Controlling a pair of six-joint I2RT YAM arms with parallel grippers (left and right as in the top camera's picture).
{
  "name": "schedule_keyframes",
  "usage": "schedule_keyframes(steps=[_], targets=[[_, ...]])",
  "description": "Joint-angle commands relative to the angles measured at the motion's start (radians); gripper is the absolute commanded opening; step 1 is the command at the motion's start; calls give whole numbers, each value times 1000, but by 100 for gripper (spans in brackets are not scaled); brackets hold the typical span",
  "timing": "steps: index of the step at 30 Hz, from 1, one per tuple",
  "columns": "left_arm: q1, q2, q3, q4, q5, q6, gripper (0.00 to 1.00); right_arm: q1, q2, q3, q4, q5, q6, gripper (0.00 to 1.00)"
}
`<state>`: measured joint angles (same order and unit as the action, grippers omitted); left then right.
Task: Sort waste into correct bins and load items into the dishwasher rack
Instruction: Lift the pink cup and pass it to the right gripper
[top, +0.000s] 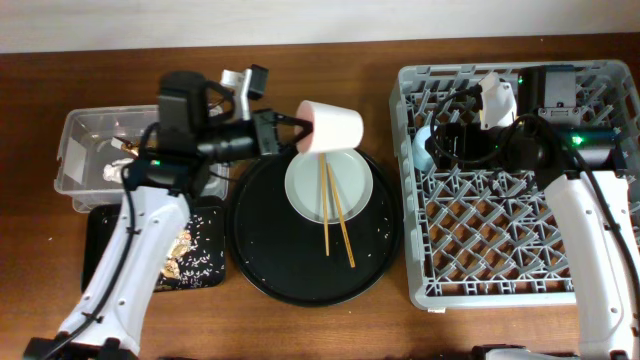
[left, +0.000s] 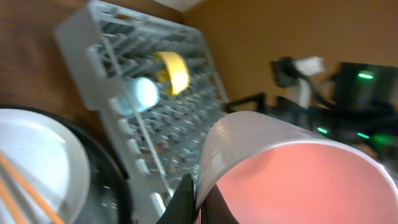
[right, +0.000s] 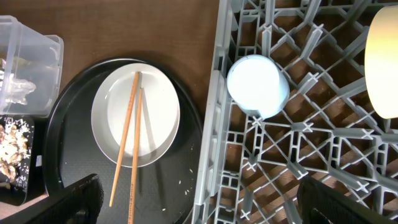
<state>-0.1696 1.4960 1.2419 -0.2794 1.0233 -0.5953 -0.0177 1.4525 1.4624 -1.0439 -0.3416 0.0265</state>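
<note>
The pale pink cup is pinched at its rim by the left end effector. The right end effector is spread wide, released. The small yellow bowl is cut off at the right.

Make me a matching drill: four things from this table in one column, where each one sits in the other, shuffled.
1. pink cup
2. blue cup
3. chopsticks
4. food scraps

A. in the shallow black tray
B. gripped by the left hand
C. in the dishwasher rack
D. on the plate

Pairs: 1-B, 2-C, 3-D, 4-A
</note>
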Motion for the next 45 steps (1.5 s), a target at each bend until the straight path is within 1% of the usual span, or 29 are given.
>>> schedule_keyframes(steps=[1, 4, 5, 6, 8, 10, 12, 15, 18, 19, 20, 23, 26, 29, 30, 34, 37, 41, 42, 45], targets=[[39, -3, 9, 2, 201, 13, 0, 4, 7, 14, -5, -17, 18, 98], [39, -3, 9, 2, 220, 13, 1, 3, 7, 14, -72, -145, 42, 98], [39, -3, 9, 3, 229, 13, 1, 3, 6, 15, -73, -256, 37, 98], [39, -3, 9, 3, 235, 13, 0, 3, 5, 15, -77, -365, 0, 99], [39, -3, 9, 3, 243, 13, 1, 3, 5, 15, -75, -695, -159, 99], [39, -3, 9, 3, 254, 13, 1, 4, 5, 15, -75, -935, -237, 98], [35, -3, 9, 3, 284, 13, 0, 5, 5, 15, -67, -1059, -240, 98], [2, -3, 9, 11, 293, 13, 1, 8, 5, 14, -69, -1073, -240, 98], [-48, -3, 9, 80, 290, 12, 0, 34, 5, 14, -68, -1097, -240, 99], [-62, -3, 9, 104, 289, 12, 1, 51, 5, 14, -68, -1109, -240, 96], [-74, -3, 9, 125, 286, 11, 0, 66, 5, 14, -67, -1115, -240, 95], [-102, -3, 9, 143, 252, 11, 1, 105, 5, 14, -66, -1114, -240, 93], [-121, -3, 9, 145, 251, 11, 0, 130, 5, 14, -33, -1115, -240, 93], [-125, -3, 9, 145, 252, 12, 0, 137, 5, 14, -26, -1118, -240, 86], [-125, -3, 9, 147, 251, 12, 0, 143, 5, 14, -26, -1118, -240, 80], [-125, -3, 9, 152, 245, 12, 1, 160, 5, 14, -26, -1117, -240, 76], [-125, -3, 9, 151, 245, 12, 1, 161, 5, 14, -14, -1117, -240, 67], [-125, -3, 9, 150, 246, 12, 1, 161, 5, 14, 20, -1117, -240, 60], [-125, -3, 9, 146, 246, 12, 1, 161, 5, 14, 27, -1117, -240, 57], [-125, -3, 9, 144, 245, 12, 1, 161, 5, 14, 45, -1117, -240, 54]])
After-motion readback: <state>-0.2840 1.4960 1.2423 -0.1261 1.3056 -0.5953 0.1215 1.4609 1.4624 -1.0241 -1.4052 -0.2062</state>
